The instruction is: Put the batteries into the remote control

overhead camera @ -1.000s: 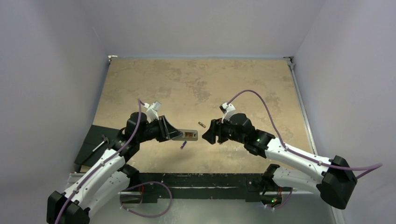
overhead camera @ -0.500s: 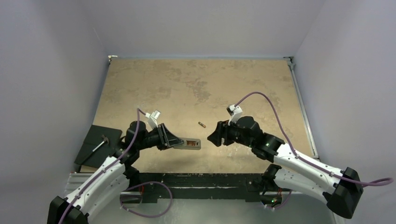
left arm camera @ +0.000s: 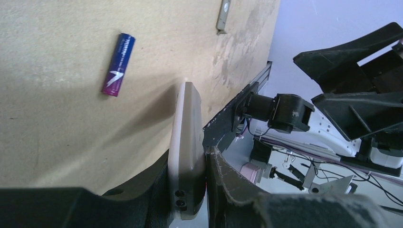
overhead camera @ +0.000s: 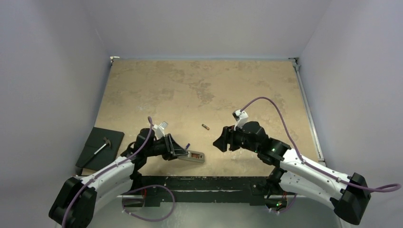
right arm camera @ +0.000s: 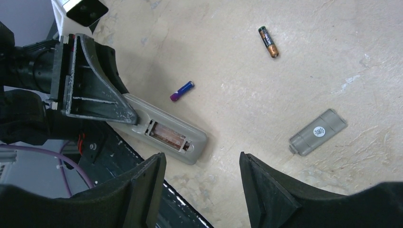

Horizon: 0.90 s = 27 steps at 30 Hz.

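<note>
The remote control (right arm camera: 166, 134) is held back-up in the air near the table's front edge, its battery recess open and empty. My left gripper (left arm camera: 187, 190) is shut on its end, pinching its front and back faces. In the top view the remote (overhead camera: 194, 156) sticks out to the right of that gripper (overhead camera: 182, 153). A purple-blue battery (right arm camera: 182, 91) lies loose just beyond the remote, and a dark brown battery with a gold end (right arm camera: 268, 42) lies farther out (overhead camera: 206, 127). My right gripper (right arm camera: 202, 175) hangs open above the table, right of the remote, holding nothing.
A flat grey cover piece (right arm camera: 317, 131) lies on the table to the right of the remote. A black pad (overhead camera: 100, 149) with a small tool on it sits at the table's near left corner. The black front rail (overhead camera: 199, 183) runs just below the remote.
My left gripper has drawn back toward the table's near edge with the remote in it. My right gripper has shifted slightly nearer and to the right, still open.
</note>
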Each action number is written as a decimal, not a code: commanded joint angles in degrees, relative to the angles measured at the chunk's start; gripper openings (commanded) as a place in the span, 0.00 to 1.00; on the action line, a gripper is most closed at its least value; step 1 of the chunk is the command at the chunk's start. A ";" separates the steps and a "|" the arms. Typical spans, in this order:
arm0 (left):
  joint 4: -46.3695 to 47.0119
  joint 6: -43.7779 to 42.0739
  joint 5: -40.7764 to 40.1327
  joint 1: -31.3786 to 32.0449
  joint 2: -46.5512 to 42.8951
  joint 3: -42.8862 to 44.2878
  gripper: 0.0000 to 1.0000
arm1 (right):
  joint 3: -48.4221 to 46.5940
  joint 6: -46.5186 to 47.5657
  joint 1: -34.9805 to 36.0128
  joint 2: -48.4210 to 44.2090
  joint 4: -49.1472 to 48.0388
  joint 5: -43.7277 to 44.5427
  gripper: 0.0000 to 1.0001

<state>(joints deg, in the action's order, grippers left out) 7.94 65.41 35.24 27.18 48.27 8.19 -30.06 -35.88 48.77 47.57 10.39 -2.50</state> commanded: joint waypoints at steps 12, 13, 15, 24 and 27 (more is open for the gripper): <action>10.15 -5.52 -1.08 0.55 13.47 -1.11 0.11 | 1.25 0.13 -0.17 2.53 -2.85 0.60 0.69; 9.33 -6.34 -1.48 0.51 13.98 -0.82 0.14 | 1.16 0.18 -0.17 2.79 -2.89 0.85 0.69; 7.75 -7.78 -2.23 0.55 14.74 -0.19 0.20 | 1.07 0.36 -0.17 3.38 -3.17 1.17 0.70; -0.10 -10.78 -5.57 0.51 13.36 0.82 0.45 | 0.45 1.24 -0.17 5.52 -4.36 2.21 0.71; -1.30 -10.90 -6.14 0.51 12.79 1.17 0.55 | 0.45 1.34 -0.17 6.22 -4.99 2.09 0.71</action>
<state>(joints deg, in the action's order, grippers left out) 10.81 57.67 32.38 27.51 62.04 8.27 -28.75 -35.53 48.77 53.25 8.34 -1.98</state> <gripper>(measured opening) 0.489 0.712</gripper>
